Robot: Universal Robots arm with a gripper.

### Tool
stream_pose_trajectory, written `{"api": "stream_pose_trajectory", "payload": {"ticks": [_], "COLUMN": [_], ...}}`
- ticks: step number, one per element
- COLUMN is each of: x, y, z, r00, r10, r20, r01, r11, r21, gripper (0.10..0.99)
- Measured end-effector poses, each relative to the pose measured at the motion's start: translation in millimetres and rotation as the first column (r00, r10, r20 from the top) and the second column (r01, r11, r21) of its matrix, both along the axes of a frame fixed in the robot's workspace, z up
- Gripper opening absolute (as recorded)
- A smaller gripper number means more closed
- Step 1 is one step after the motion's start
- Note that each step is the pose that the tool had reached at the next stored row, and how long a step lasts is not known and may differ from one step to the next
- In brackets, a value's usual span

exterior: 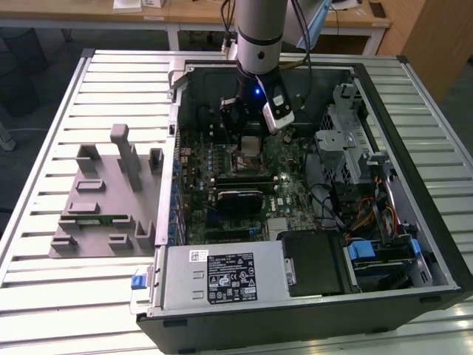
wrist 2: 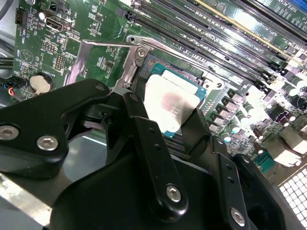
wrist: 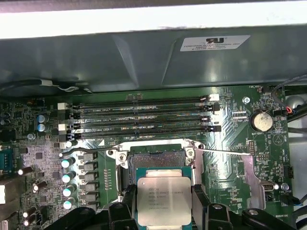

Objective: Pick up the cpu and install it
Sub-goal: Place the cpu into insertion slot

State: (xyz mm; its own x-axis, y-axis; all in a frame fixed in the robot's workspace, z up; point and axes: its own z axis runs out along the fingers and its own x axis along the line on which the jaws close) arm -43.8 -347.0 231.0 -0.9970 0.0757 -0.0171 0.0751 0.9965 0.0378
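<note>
The cpu [wrist: 163, 199] is a flat square chip with a pale silver top. It sits between the two black fingers [wrist: 127, 203] of my gripper [wrist: 163, 191], which press on its opposite edges. In the second wrist view the cpu [wrist 2: 170, 103] hovers just over the open socket [wrist 2: 192, 76] on the green motherboard, partly overlapping it. The socket [wrist: 151, 160] has its metal frame and lever [wrist: 220, 152] swung open. In the exterior view my gripper [exterior: 250, 133] reaches down into the open computer case, with the cpu [exterior: 252, 145] at its tip.
Black memory slots [wrist: 144, 115] run beside the socket, next to the case wall [wrist: 144, 57]. A power supply [exterior: 222, 277] and a drive cage [exterior: 347, 140] fill the case's near and right sides. On the exterior view's left, a grey fixture [exterior: 103, 200] stands on the slatted table.
</note>
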Motion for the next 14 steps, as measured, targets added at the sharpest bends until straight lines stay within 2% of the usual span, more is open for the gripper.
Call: {"api": "stream_pose_trajectory", "payload": {"ticks": [4,8,11,14], "x": [0.0,0.0,0.0,0.0], "y": [0.0,0.0,0.0,0.0], "z": [0.0,0.0,-0.1,-0.1], "r00": [1.0000,0.9979,0.9934,0.9860], "r10": [-0.005,-0.064,-0.115,-0.166], "r20": [0.0000,0.0000,0.0000,0.0000], "r01": [0.005,0.064,0.115,0.166], "r11": [1.0000,0.9979,0.9934,0.9860], "r21": [0.000,0.000,0.000,0.000], "gripper": [0.541,0.541,0.541,0.541]}}
